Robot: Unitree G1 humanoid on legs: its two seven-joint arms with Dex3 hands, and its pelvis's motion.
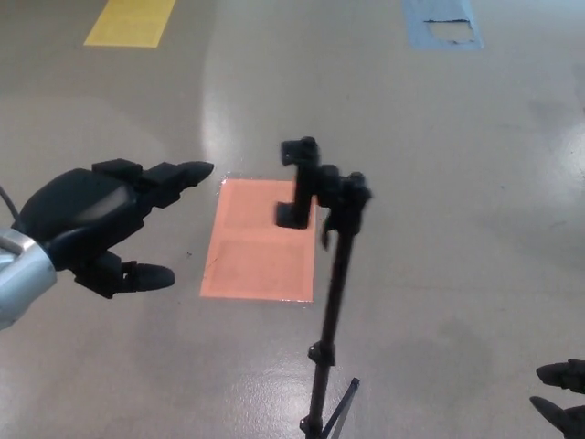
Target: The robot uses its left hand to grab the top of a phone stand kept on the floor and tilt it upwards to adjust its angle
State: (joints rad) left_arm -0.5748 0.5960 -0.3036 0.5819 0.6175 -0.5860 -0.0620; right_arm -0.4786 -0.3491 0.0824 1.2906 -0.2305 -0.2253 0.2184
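At the lower right corner, only black fingertips of the right hand (pixel 562 398) show; it is open and empty. Centre frame, the slim black metal phone stand (pixel 327 302) rises nearly upright, untouched. Left of it, the left hand (pixel 96 224) hovers, fingers spread, before a salmon rectangular floor patch (pixel 260 240).

Single head view, mounted high on the robot and angled steeply down and forward onto the floor (pixel 439 274), with picture left matching the robot's left. Close enough to place the left hand (pixel 96 224) large at the left edge and the phone stand (pixel 320 197) near centre, its base cut off by the bottom edge; right hand (pixel 562 395) clipped at the lower right corner. No second view, hence no shared area
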